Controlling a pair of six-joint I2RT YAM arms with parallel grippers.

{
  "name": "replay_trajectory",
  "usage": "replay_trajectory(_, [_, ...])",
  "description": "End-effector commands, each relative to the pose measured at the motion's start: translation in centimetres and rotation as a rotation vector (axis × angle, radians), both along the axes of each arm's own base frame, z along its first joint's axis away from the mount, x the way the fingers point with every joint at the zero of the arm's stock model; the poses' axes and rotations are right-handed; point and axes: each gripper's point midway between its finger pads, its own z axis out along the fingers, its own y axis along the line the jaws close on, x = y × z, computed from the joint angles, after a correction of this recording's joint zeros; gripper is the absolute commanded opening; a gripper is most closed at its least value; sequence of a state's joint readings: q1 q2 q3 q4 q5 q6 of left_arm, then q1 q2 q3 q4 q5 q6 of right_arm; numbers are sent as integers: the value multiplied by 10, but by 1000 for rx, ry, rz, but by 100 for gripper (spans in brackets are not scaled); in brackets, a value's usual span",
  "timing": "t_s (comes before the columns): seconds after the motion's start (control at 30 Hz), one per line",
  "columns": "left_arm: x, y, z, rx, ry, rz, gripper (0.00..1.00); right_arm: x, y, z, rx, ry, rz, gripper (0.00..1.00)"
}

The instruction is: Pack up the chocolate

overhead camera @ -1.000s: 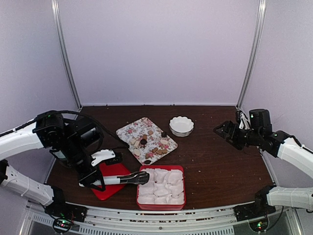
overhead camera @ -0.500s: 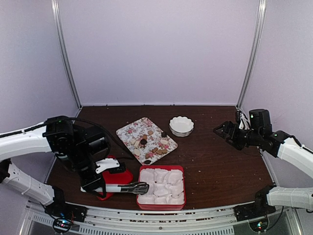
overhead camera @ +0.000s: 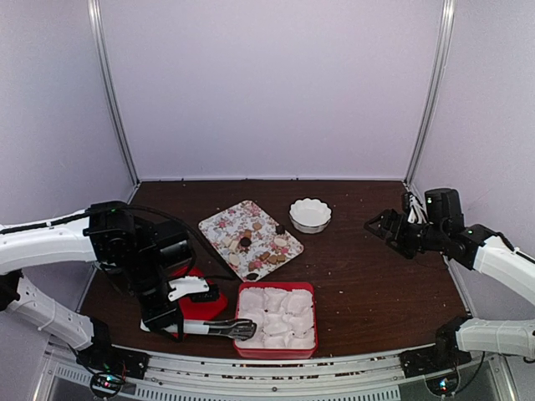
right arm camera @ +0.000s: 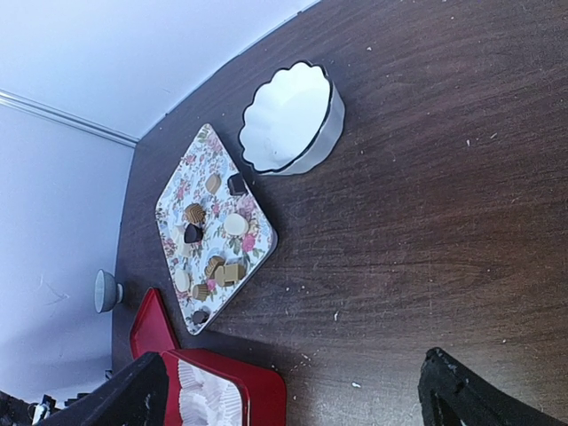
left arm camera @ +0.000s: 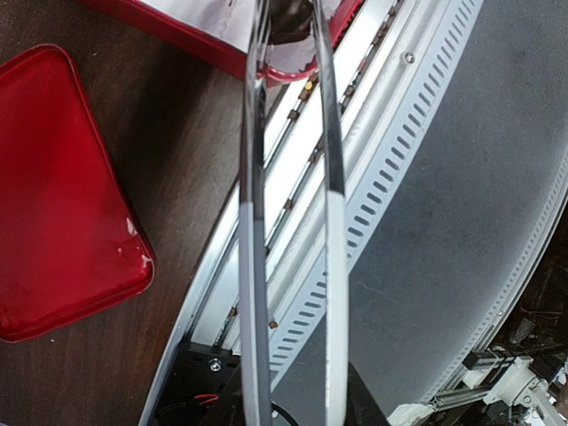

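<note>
Several small pieces of chocolate, brown, tan and pale, lie on the flowered tray. My left gripper is shut on the handles of metal tongs. The tong tips pinch one dark chocolate piece over the near-left corner of the red box, which is lined with white paper cups. My right gripper hovers open and holds nothing, to the right of the white bowl.
A red lid lies flat left of the box. The table's metal front rail runs just beyond the box's near edge. Crumbs dot the dark wooden table between the tray and my right arm.
My left arm has swung the tongs toward the near edge, from beside the box's left side to its near-left corner. The right arm has barely moved.
</note>
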State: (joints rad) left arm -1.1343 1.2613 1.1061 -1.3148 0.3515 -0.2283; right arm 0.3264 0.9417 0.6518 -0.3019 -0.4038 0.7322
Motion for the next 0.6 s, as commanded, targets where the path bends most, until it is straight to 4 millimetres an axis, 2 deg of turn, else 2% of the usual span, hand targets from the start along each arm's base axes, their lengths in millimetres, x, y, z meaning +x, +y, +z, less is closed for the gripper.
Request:
replay_trajectory(0.0, [-3, -4, 1, -24, 8, -24, 23, 2, -1, -1, 0, 0, -5, 100])
replay_trajectory(0.33, [-3, -3, -1, -19, 9, -23, 32, 5, 0, -1, -9, -1, 0, 100])
replay_trajectory(0.57, [4, -5, 6, -33, -33, -8, 32, 7, 0, -2, -10, 1, 2, 100])
